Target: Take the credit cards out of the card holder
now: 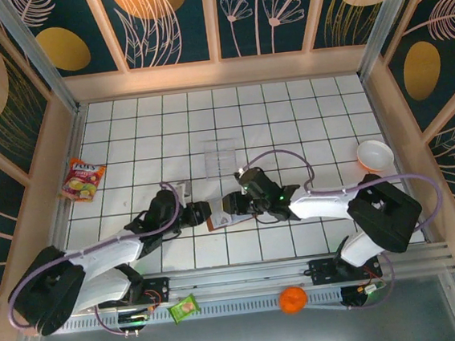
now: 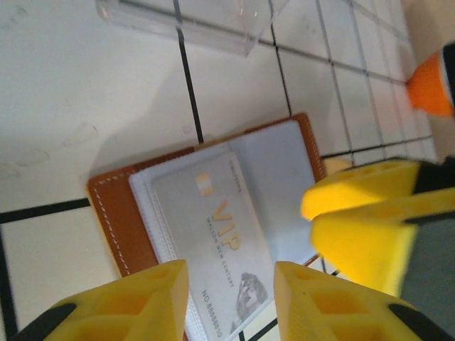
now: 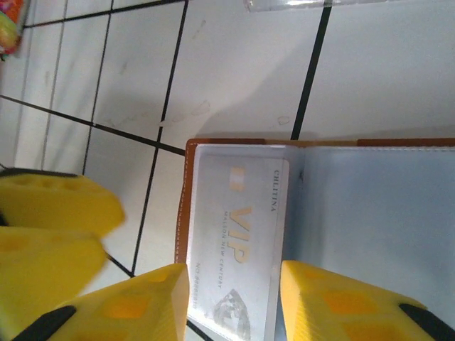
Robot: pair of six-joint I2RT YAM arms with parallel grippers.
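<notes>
The brown card holder [image 1: 218,218] lies open on the white tiles between my two grippers. Its leather edge [image 2: 114,206] frames a pale grey-blue lining. A grey-white credit card [image 2: 213,227] printed "VIP" sits in the left-hand pocket [image 3: 242,234], seemingly behind a clear sleeve. My left gripper [image 2: 231,302] hangs over the card's near end, jaws apart with the card below the gap. My right gripper [image 3: 234,302] straddles the same card from the other side [image 1: 230,209], also open. Each gripper's yellow fingers [image 2: 362,220] show in the other's wrist view [image 3: 50,227]. I cannot tell whether any finger touches the holder.
A clear plastic tray [image 1: 220,157] stands just beyond the holder. A snack packet [image 1: 83,179] lies at the left edge and a white bowl [image 1: 374,155] at the right. A green packet [image 1: 184,308] and an orange ball [image 1: 292,299] rest on the near rail.
</notes>
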